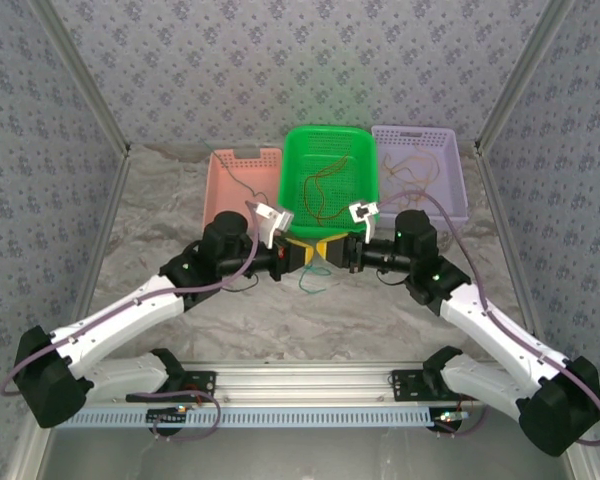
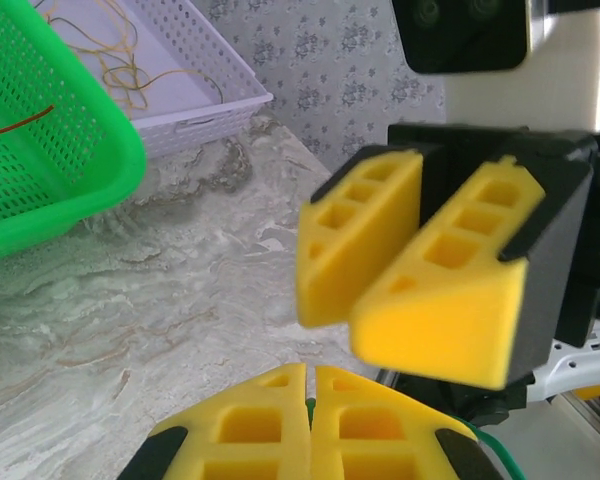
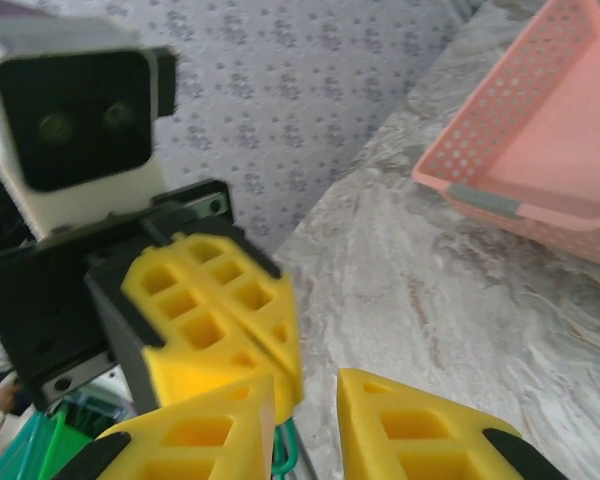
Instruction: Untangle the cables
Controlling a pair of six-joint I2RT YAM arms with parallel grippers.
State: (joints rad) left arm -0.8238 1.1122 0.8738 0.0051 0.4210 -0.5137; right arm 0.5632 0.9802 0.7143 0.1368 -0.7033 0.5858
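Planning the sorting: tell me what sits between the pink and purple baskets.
The green basket sits between the pink basket and the purple basket, top external view.

The left gripper (image 2: 311, 375), yellow fingers pressed together at the bottom edge, pinches a green cable (image 2: 310, 404). The right gripper (image 2: 375, 322) faces it, jaws slightly parted. Green basket (image 2: 50, 150) upper left.

The left arm (image 1: 130, 310) extends from its base at 7 o'clock in the top view, elbow bent, wrist level and pointing to 3 o'clock. The right arm (image 1: 490, 320) mirrors it from 5 o'clock, wrist pointing to 9 o'clock. The claws face each other, tips nearly touching.

Left claw (image 1: 300, 252): pads pressed together, a green cable (image 2: 310, 404) pinched in the seam.

Right claw (image 1: 329, 248): jaws parted by a narrow gap.
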